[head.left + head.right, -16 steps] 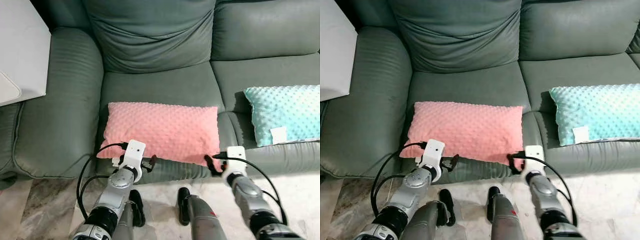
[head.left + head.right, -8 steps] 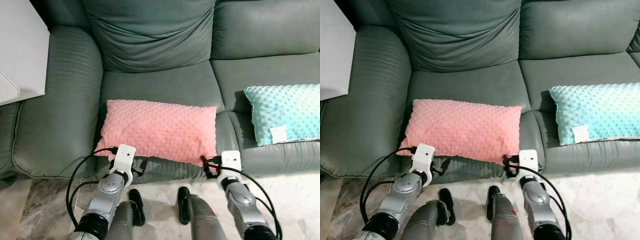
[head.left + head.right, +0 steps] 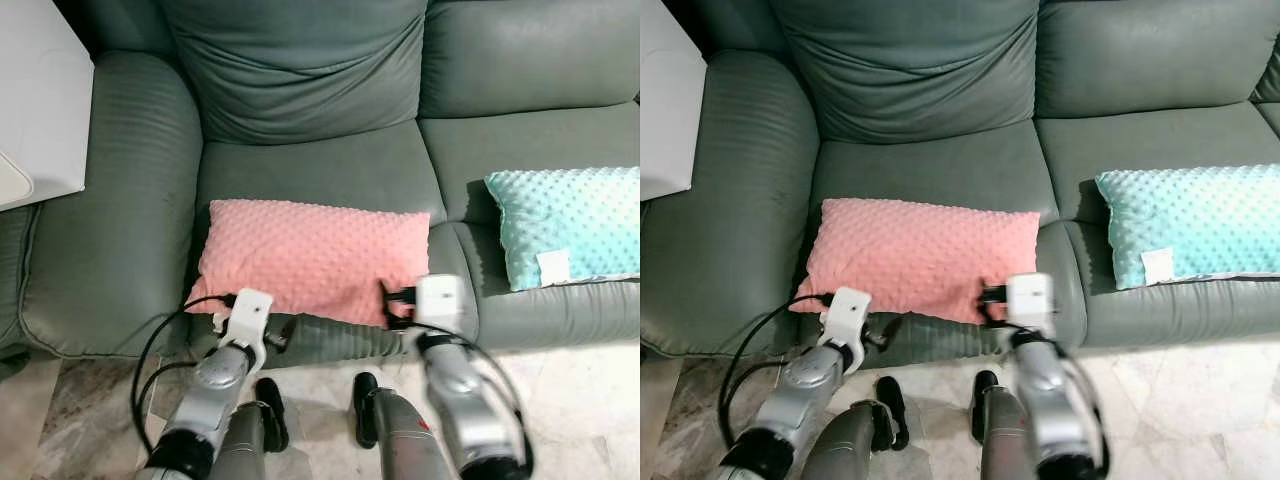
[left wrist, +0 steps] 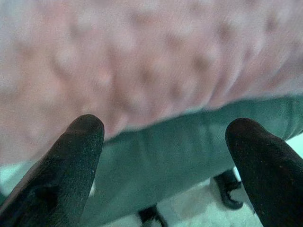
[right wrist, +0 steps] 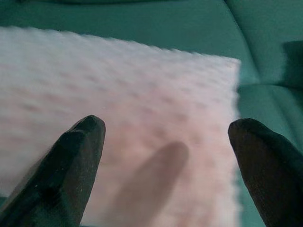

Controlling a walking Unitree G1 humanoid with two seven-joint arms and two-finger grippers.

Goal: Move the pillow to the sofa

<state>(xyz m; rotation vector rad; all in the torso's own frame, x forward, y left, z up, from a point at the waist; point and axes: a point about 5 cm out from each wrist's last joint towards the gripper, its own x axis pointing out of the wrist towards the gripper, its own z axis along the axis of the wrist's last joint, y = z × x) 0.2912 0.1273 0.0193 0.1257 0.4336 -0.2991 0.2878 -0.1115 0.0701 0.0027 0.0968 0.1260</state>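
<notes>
**Pink pillow on the sofa seat, both grippers at its front edge**

The pink pillow [image 3: 312, 260] is a soft rectangle of dimpled, bubble-textured plush. It lies flat on the left seat cushion of the sofa [image 3: 320, 170], its near long edge along the cushion's front edge and slightly overhanging it. The sofa is a grey-green, smooth leather with rounded, padded arms and creased back cushions. On the right seat cushion, well apart from the pink one, lies a teal pillow [image 3: 570, 225] of the same dotted plush with a small white tag at its front edge. A white tabletop [image 3: 35, 100] stands beyond the sofa's left arm, and the floor [image 3: 580, 380] in front is glossy marbled stone.

Compared with a second ago, the left gripper [image 3: 278, 333] has barely moved and sits just below the pillow's front-left corner against the seat's front face. The right gripper [image 3: 392, 305] has shifted toward the left, from beside the pillow's front-right corner to a spot over its front edge, just inside that corner. The pillow itself lies where it did.

In the left wrist view the two black fingers [image 4: 71, 165] stand wide apart, with the pillow's underside edge and the seat front between them, nothing held. In the right wrist view the fingers [image 5: 71, 170] are likewise spread wide above the pillow's dotted top, near its corner, gripping nothing.
</notes>
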